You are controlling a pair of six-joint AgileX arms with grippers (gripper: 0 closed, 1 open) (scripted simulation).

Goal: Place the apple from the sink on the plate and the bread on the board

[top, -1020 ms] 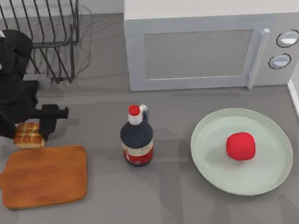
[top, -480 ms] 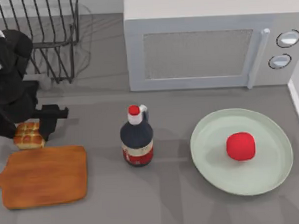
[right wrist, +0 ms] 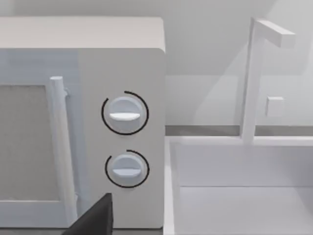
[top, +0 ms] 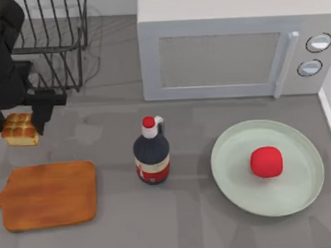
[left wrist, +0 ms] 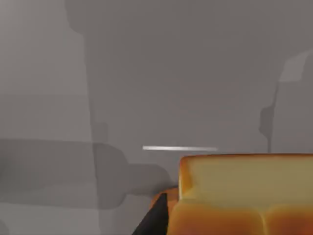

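Grey countertop under a white microwave (two dials), wire rack, seemingly a white sink.

The bread has a glossy golden-brown gridded top and matt pale sides. The board, near left, looks like smooth orange-brown wood with faint grain. The plate on the right is smooth and softly shiny, like glazed pottery, and the apple on it is plain matt red. The bottle is dark glossy glass with a paper label. The rack at the far left is thin dark wire. The microwave is smooth pale plastic or painted metal. The table is matt grey
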